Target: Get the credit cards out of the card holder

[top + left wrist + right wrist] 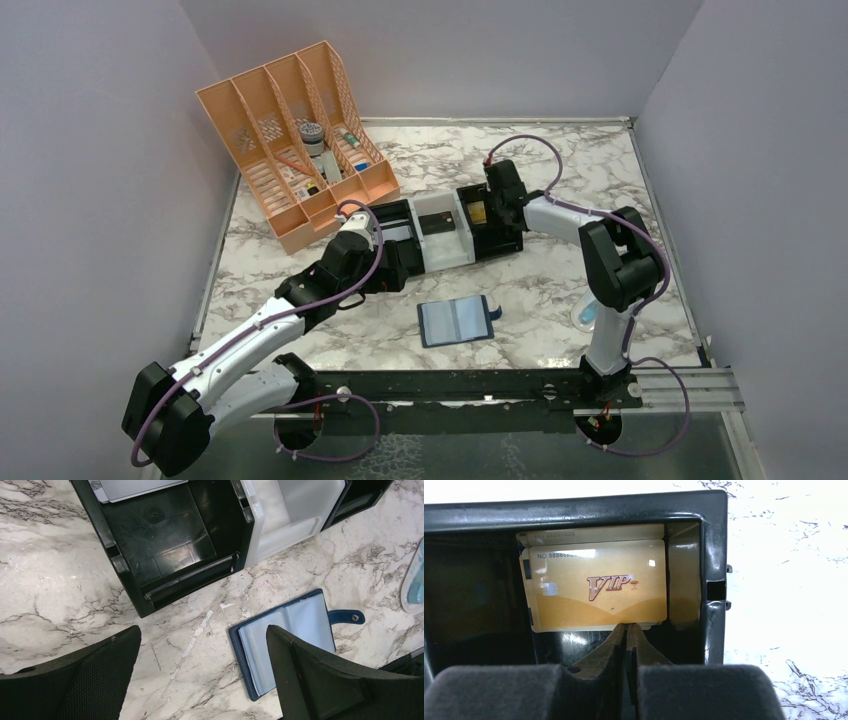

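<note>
The card holder (457,321) (290,630) lies open and flat on the marble, blue-grey pockets up, strap tab to its right. A gold-tan credit card (594,585) (479,212) marked VIP lies in the right black tray (714,555), and the edge of another card (594,532) shows behind it. My right gripper (626,626) (490,215) is shut, its tips touching the gold card's near edge, with nothing seen between them. The left gripper (202,630) (395,262) hangs wide open and empty above the marble, left of the card holder.
A row of box trays crosses the middle: a black one (395,215), a white one (440,235) and the black one with the cards. An orange slotted file rack (290,140) stands at the back left. A small blue-and-white object (587,315) lies by the right arm.
</note>
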Controlling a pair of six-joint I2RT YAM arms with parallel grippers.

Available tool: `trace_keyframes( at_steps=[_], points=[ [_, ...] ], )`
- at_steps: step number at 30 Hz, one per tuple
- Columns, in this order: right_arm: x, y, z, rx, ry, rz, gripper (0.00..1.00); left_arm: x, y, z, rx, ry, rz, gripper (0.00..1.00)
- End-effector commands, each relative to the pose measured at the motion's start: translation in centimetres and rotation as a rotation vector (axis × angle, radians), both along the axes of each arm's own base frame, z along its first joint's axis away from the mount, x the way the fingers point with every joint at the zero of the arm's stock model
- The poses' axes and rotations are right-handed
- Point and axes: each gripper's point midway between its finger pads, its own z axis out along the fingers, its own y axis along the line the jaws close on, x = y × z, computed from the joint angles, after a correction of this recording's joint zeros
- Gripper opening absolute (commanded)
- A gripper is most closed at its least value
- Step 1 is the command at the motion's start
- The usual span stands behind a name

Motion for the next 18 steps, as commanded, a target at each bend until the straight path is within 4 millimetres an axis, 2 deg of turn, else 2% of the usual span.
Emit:
trace_keyframes(
  at_steps=[1,7,11,18],
  points=[
    [1.4,0.2,1.3,0.016,-0.077,-0.028,0.08,-0.1,0.2,-0.2,-0.002,0.002,0.006,0.99],
    [1.0,0.9,2.7,0.049,-0.084,0.015,0.11,-0.1,0.2,-0.1,-0.004,0.002,0.003,0.99],
    [-0.2,1.3,4.9,0.108,-0.112,0.039,0.23,-0.1,0.1,-0.1,-0.008,0.003,0.003,0.99],
    [-3.2,1.9,8.8,0.229,-0.148,0.089,0.32,0.0,-0.1,-0.1,-0.034,-0.002,0.017,0.99]
  ],
)
